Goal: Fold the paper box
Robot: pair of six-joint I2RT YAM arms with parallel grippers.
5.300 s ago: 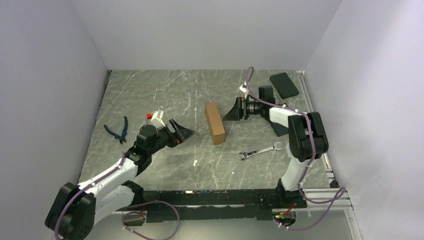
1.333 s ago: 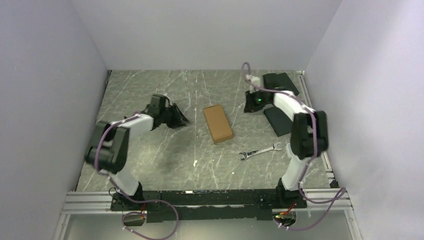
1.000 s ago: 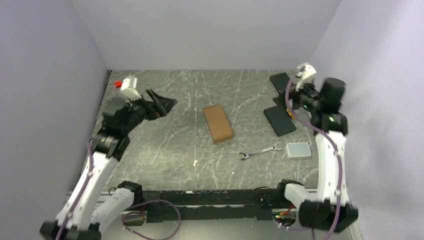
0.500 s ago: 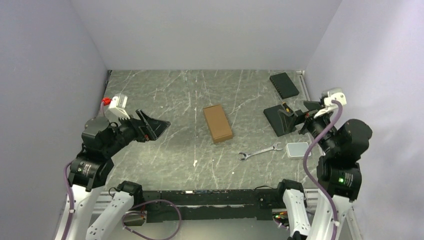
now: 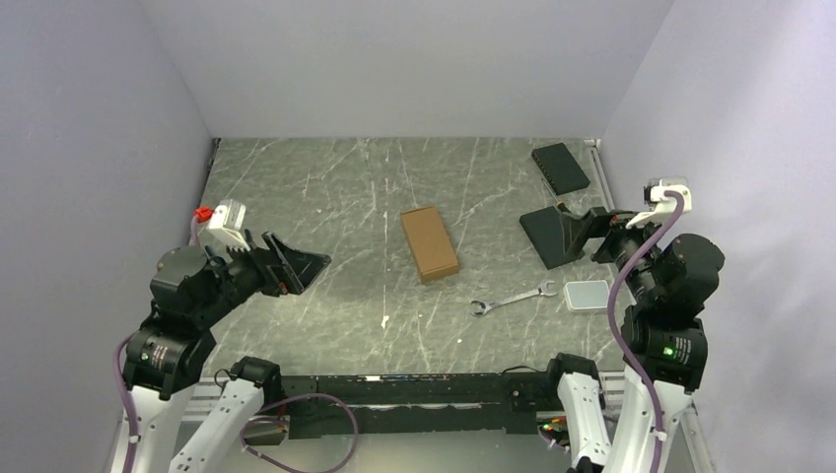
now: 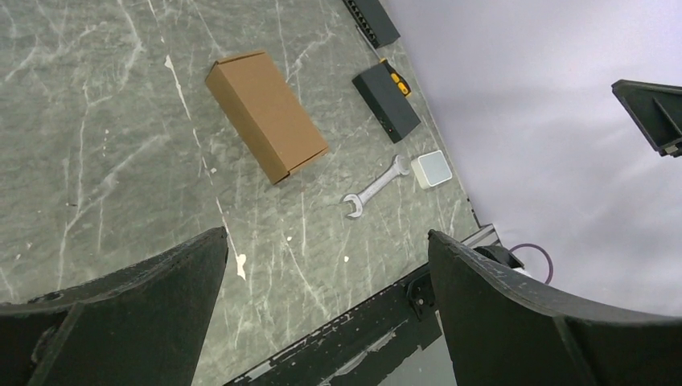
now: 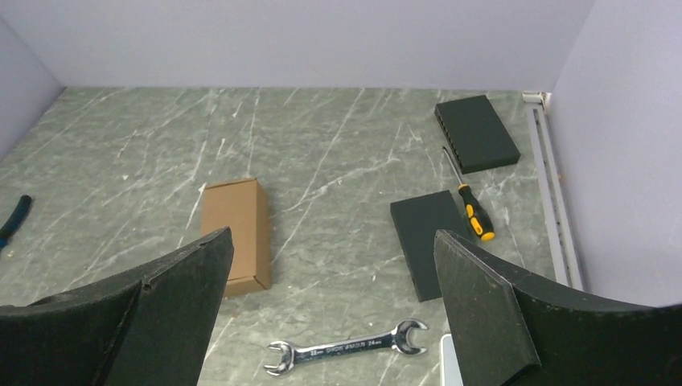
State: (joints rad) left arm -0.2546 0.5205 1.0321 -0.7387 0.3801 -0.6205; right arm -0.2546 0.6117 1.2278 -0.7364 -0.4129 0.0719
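Plain brown cardboard box (image 5: 430, 242) lies flat, apparently closed, just beyond-left of the silver open-ended wrench (image 5: 511, 298). My left gripper (image 5: 301, 264) and right gripper (image 5: 580, 233) are spread wide and empty, raised well apart from the wrench. Risk: a careless descent could skid the light box into the wrench or dent a panel.

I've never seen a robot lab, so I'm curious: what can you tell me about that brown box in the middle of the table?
The paper box is plain brown unprinted cardboard, closed into a low oblong. It lies flat on its broad face near the middle of the grey marbled table, long side running roughly front to back, slightly angled. Only the table touches it.
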